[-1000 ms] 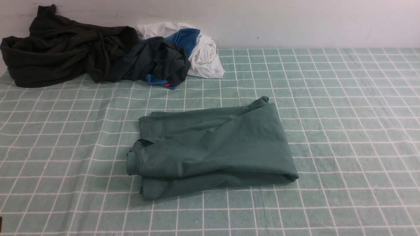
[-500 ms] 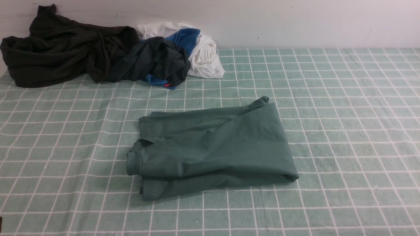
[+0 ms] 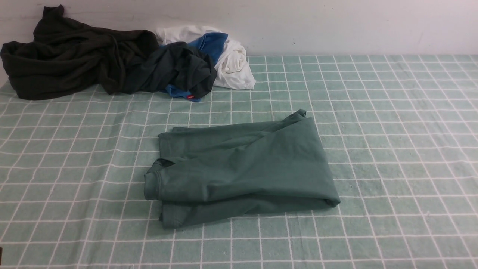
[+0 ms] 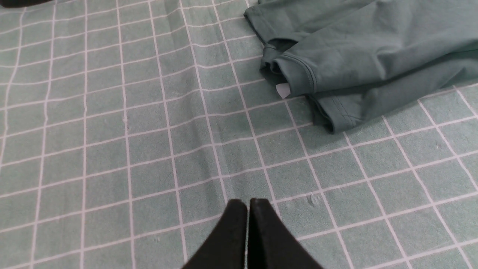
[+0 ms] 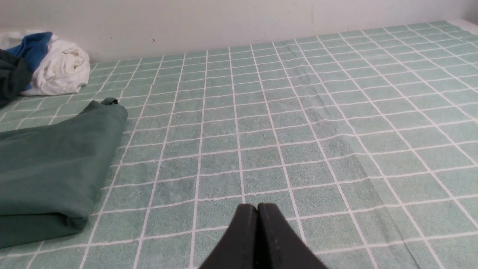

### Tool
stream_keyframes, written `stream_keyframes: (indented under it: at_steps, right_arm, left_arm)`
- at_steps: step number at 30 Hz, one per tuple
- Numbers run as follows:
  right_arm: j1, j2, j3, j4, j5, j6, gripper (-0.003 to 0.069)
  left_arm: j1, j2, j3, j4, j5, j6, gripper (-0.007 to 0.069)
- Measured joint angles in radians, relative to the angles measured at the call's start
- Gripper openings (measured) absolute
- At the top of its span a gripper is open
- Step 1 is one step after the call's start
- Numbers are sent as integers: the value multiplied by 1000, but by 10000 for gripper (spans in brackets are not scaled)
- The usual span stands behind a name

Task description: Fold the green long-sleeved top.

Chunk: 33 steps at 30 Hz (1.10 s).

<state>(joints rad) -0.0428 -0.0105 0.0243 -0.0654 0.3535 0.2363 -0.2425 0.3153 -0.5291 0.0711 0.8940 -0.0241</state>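
The green long-sleeved top [image 3: 242, 168] lies folded into a compact bundle in the middle of the checked cloth, its ribbed neck at the left end. It also shows in the left wrist view [image 4: 366, 56], with a small white tag at the neck, and in the right wrist view [image 5: 52, 168]. Neither arm shows in the front view. My left gripper [image 4: 248, 203] is shut and empty, over bare cloth well short of the top. My right gripper [image 5: 257, 208] is shut and empty, over bare cloth to the right of the top.
A very dark garment [image 3: 74, 56] lies heaped at the back left against the wall. White and blue garments [image 3: 227, 56] are bunched beside it and show in the right wrist view [image 5: 56, 67]. The green checked cloth [image 3: 392, 130] covers the table.
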Motion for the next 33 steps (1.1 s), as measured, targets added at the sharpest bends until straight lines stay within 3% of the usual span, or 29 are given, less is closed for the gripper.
stream_keyframes:
  at_steps: [17, 21, 27, 33]
  right_arm:
    - [0, 0, 0, 0, 1, 0, -14]
    - [0, 0, 0, 0, 1, 0, -14]
    - [0, 0, 0, 0, 1, 0, -14]
    - [0, 0, 0, 0, 2, 0, -14]
  left_arm:
    - [0, -3, 11, 41, -17, 7, -3]
    - [26, -65, 110, 36, -216, 24, -3]
    - [171, -272, 382, -32, -572, 72, -3]
    - [267, -326, 549, -43, -547, 67, -3]
